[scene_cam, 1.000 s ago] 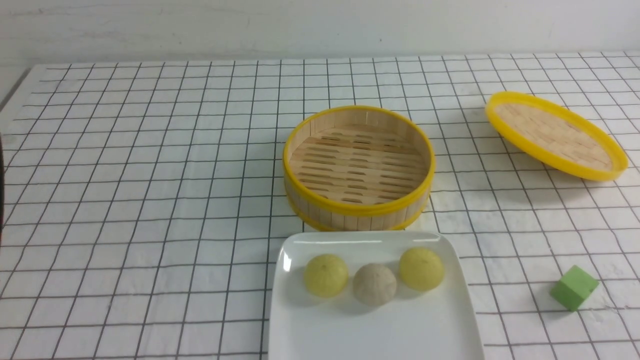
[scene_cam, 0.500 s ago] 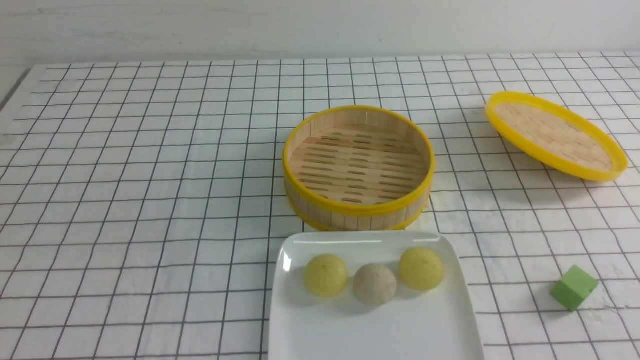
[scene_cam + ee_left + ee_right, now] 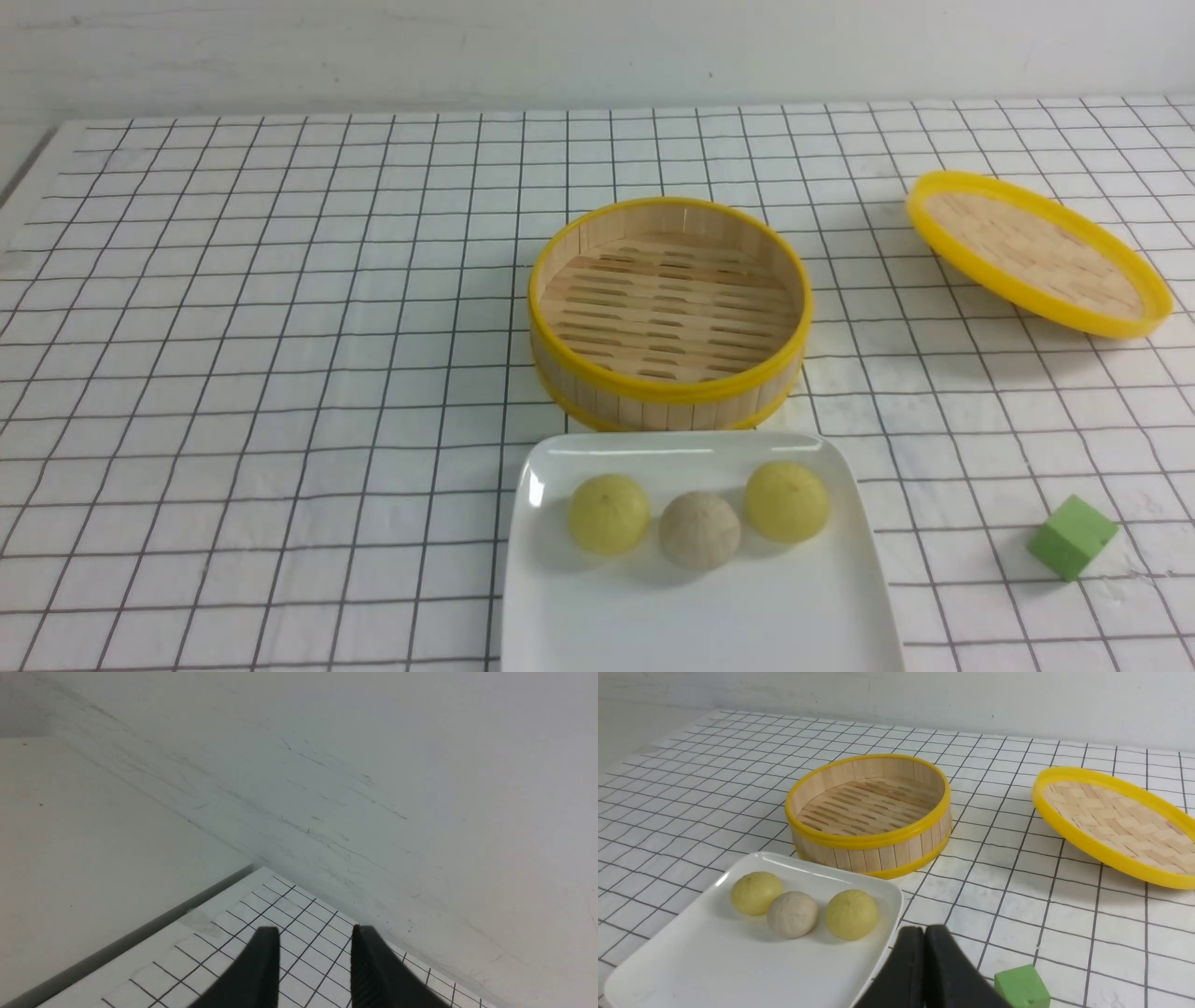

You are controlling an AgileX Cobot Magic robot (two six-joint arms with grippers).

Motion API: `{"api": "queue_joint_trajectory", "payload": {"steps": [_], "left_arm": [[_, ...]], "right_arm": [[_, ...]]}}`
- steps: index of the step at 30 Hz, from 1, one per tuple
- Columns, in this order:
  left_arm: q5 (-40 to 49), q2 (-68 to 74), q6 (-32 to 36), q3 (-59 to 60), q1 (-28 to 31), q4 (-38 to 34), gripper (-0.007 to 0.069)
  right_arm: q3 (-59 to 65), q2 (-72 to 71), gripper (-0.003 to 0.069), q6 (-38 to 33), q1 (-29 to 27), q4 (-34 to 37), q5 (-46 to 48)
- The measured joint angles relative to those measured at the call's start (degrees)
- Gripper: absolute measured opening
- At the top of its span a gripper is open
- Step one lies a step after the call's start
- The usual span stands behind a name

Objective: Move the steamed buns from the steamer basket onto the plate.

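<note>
Front view: you count three buns in a row on one plate [image 3: 695, 621]: left yellow bun [image 3: 609, 512], beige bun [image 3: 700, 530], right yellow bun [image 3: 787, 501]. One basket [image 3: 667, 397] stands just behind the plate, its slat floor bare. One lid [image 3: 1036, 252] lies well off to the right. One green cube [image 3: 1072, 537] sits right of the plate.

Left wrist view: your left gripper [image 3: 314, 933] has its jaws spread, nothing between them, over a corner of the checked cloth [image 3: 210, 952].

Right wrist view: your right gripper [image 3: 924, 933] has its jaws pressed together, gripping nothing, near the plate's edge and the cube.
</note>
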Motion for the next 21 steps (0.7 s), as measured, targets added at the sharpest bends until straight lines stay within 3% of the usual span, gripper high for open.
{"api": "queue_joint_trajectory", "payload": {"steps": [5, 15, 21], "left_arm": [[-0.1, 0.0, 0.0, 0.0, 0.0, -0.1, 0.0246], [-0.2, 0.0, 0.0, 0.0, 0.0, -0.1, 0.0246], [-0.2, 0.0, 0.0, 0.0, 0.0, -0.1, 0.0246]], "right_arm": [[3.3, 0.0, 0.0009, 2.0, 0.0, -1.2, -4.7], [24.4, 0.0, 0.0018, 3.0, -0.7, -7.9, -30.2], [26.5, 0.1, 0.0026, 3.0, -9.8, -6.9, -31.5]]}}
